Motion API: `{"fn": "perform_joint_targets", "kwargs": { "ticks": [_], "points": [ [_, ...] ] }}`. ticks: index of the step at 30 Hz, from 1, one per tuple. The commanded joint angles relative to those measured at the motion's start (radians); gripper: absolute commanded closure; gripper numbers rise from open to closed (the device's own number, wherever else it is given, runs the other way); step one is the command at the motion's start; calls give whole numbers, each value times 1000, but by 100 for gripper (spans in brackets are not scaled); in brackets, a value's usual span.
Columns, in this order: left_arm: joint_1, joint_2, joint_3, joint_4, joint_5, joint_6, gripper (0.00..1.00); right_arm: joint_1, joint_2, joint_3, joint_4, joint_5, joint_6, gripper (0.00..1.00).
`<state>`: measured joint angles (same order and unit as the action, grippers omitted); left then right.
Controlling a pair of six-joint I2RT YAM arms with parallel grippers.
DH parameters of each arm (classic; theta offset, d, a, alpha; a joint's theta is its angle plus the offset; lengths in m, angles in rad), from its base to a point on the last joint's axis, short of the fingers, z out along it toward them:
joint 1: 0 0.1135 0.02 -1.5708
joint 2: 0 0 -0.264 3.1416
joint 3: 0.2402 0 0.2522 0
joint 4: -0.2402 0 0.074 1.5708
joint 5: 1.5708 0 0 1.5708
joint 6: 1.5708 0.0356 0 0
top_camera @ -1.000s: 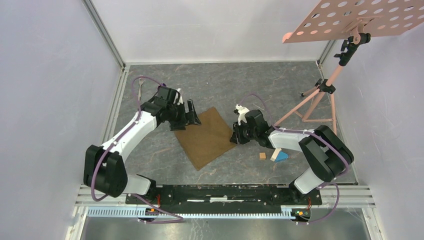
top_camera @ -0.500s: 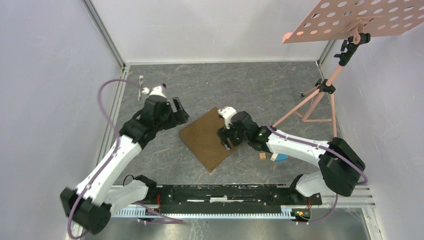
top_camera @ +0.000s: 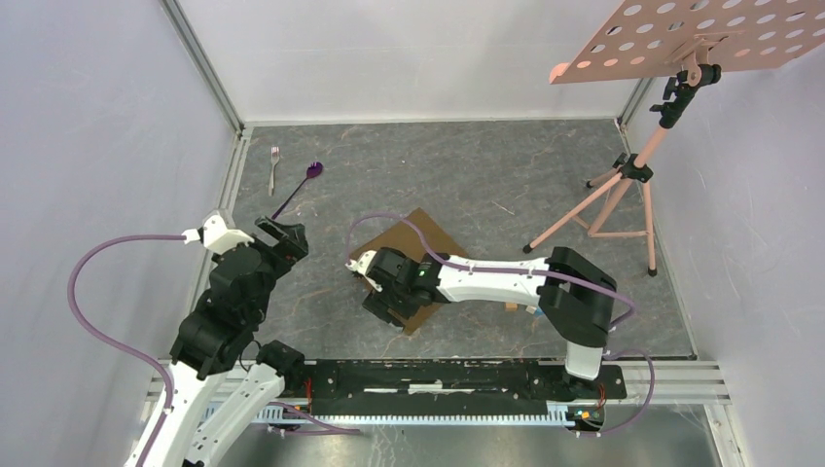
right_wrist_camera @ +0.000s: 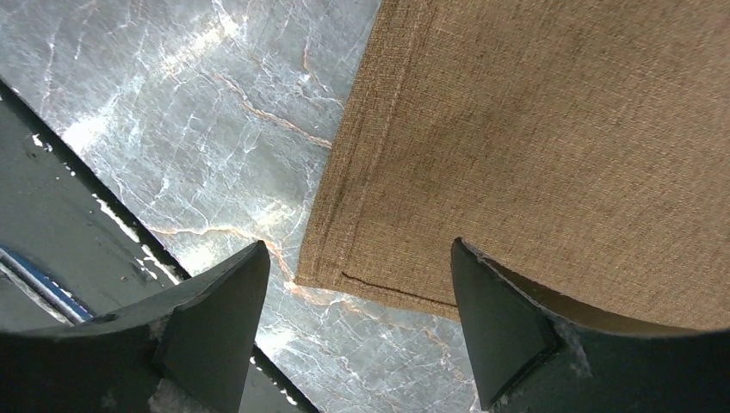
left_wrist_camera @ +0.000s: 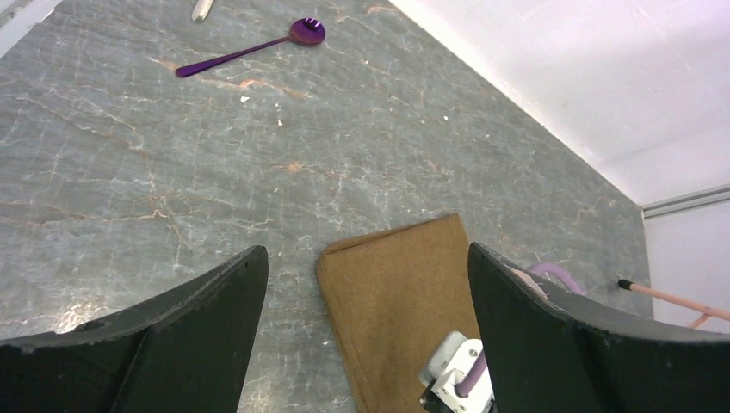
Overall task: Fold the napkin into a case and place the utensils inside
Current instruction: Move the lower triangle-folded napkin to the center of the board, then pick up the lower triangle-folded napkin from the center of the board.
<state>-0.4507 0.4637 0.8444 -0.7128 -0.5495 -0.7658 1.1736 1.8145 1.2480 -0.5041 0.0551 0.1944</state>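
The brown napkin (top_camera: 440,243) lies spread flat on the grey marble table. My right gripper (top_camera: 381,304) hovers open over its near left corner (right_wrist_camera: 357,249), nothing between the fingers. The left gripper (top_camera: 288,233) is open too, off to the napkin's left and raised; its view looks down at the napkin's far corner (left_wrist_camera: 405,292). Both utensils lie at the far left: a silver fork (top_camera: 274,163) and a purple spoon (top_camera: 304,180), the spoon (left_wrist_camera: 258,50) also showing in the left wrist view.
A small wooden block (top_camera: 510,306) sits right of the napkin, behind the right arm. A pink stand's tripod (top_camera: 623,185) occupies the far right. The black base rail (right_wrist_camera: 43,249) runs close below the right gripper.
The right gripper has moved from the napkin's right side to its near left corner and has opened, leaving it spread flat. The left arm has drawn back towards the near left, away from the cloth.
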Motion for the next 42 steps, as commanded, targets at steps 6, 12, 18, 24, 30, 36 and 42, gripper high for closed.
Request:
{"fn": "perform_joint_targets", "kwargs": {
  "ticks": [6,12,18,24,30,36,42],
  "points": [
    [1,-12,12,-32,-32,-7,8,41,98,113,-121,55,46,30],
    [2,-11,12,-27,-24,0,8,52,131,134,-133,61,54,37],
    [3,-11,11,-28,-26,3,7,64,170,151,-143,63,56,37],
    [3,4,12,-12,-2,27,6,64,181,58,-58,132,60,49],
    [3,56,21,-42,16,21,6,64,143,-13,11,239,67,77],
    [1,117,-3,-94,28,-48,7,29,-9,-119,193,91,88,100],
    [2,252,-37,-186,45,-252,6,-70,-142,-288,407,-149,172,100]
  ]
}}
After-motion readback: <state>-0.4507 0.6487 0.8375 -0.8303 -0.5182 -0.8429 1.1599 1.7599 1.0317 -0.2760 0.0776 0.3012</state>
